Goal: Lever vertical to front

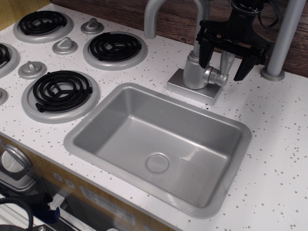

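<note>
The lever is a small silver-grey paddle standing upright on a round pivot stub at the right side of the faucet body. My black gripper comes down from the top right and is open. One finger is to the left of the paddle and the other finger is to its right, so the paddle stands between them. I cannot tell whether either finger touches it.
The tall curved spout rises behind the faucet base. The grey sink basin lies in front. Black coil burners and conical grey knobs are at the left. A grey post stands at the right.
</note>
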Controlling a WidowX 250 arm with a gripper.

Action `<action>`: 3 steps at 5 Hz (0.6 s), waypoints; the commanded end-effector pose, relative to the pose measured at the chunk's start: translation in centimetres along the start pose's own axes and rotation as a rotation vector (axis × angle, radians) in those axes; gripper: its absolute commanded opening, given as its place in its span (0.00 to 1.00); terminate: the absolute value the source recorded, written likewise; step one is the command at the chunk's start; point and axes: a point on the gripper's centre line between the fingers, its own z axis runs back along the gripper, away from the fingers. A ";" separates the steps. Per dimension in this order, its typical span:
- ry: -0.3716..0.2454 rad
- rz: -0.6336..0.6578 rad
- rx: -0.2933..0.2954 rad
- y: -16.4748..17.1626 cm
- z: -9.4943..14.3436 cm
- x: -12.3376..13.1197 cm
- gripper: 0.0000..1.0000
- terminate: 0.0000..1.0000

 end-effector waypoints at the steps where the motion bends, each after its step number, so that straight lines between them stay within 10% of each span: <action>1: 0.000 0.000 0.000 0.0 0.0 0.0 1.00 0.00; 3: -0.180 0.017 0.069 0.3 1.8 1.8 1.00 0.00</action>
